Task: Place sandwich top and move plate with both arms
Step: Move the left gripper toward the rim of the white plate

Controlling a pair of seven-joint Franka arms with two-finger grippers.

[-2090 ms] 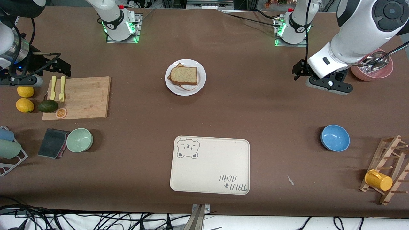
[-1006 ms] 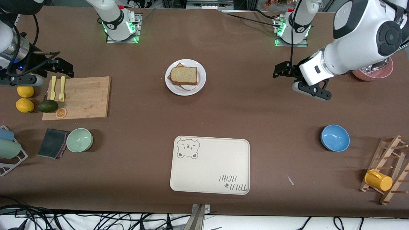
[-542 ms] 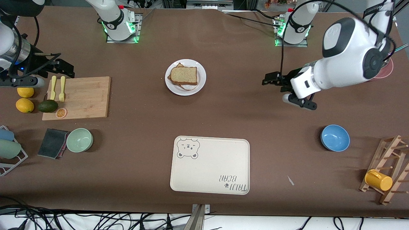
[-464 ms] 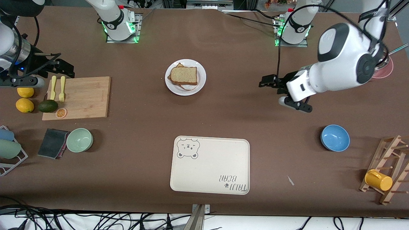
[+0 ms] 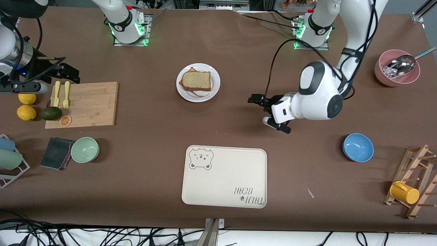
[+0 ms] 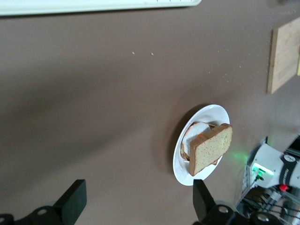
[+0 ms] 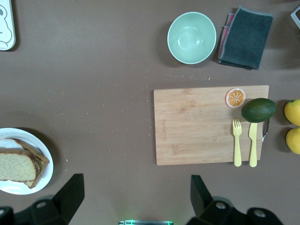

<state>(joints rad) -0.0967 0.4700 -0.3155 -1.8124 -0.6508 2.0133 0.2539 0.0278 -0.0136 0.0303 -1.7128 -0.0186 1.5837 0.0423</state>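
Note:
The sandwich top (image 5: 196, 80), a light speckled bread slice, lies on a stack with a white fried egg and a darker slice on the round white plate (image 5: 214, 89). In the left wrist view the slice (image 6: 211, 149) and the plate (image 6: 206, 114) show close by. My left gripper (image 5: 256, 100) is open and empty over bare table, on the plate's side toward the left arm's end; it shows in the left wrist view (image 6: 139, 206). My right gripper (image 5: 66, 72) waits open and empty over the cutting board's corner; it shows in its own view (image 7: 136, 197), with the plate (image 7: 43, 149) at the edge.
A cream bear tray (image 5: 223, 177) lies nearer the camera than the plate. A blue bowl (image 5: 357, 147), pink bowl with spoon (image 5: 397, 70) and mug rack (image 5: 409, 188) are at the left arm's end. A cutting board (image 5: 88, 104) and green bowl (image 5: 85, 149) are at the right arm's end.
My left arm has swung from beside the pink bowl toward the plate, its open gripper now much closer to it. The right gripper has barely moved. The sandwich and plate are unmoved.

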